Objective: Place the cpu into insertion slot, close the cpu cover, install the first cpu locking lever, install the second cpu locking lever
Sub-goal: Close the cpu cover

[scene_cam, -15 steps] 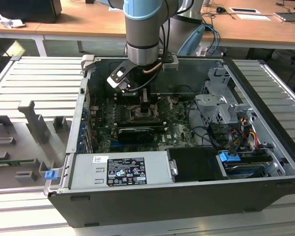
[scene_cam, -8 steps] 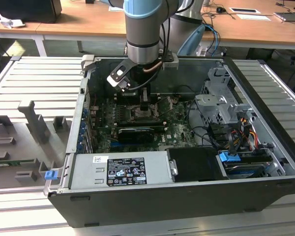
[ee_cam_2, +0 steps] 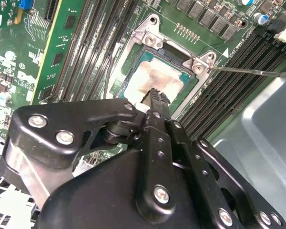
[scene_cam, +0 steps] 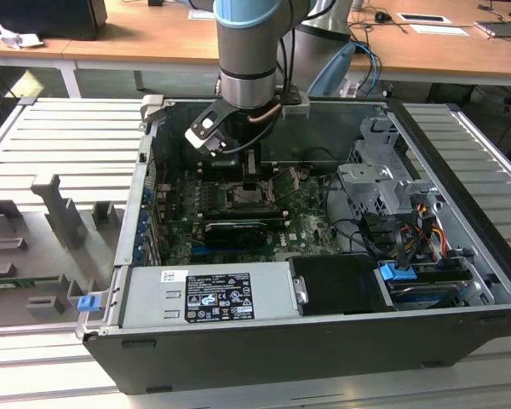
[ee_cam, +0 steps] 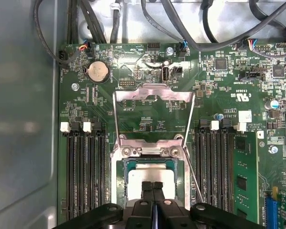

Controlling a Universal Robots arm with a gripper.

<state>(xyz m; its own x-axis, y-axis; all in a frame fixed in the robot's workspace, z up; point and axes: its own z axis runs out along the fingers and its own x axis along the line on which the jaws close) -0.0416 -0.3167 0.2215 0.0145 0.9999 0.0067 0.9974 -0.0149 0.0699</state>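
Note:
The cpu lies flat in the insertion slot, its pale face smeared in the middle. My gripper is shut, its black fingertips together right over the near edge of the chip; whether they touch it I cannot tell. The cpu cover stands swung open from its hinge at the slot's far side, the board showing through its window. A thin wire locking lever sticks out free beside the slot. In the exterior view the gripper reaches down into the open computer case.
Long black memory slots flank the socket on both sides. Cables run along the board's far edge, and a coin cell sits nearby. The case wall, a drive cage and the power supply surround the board.

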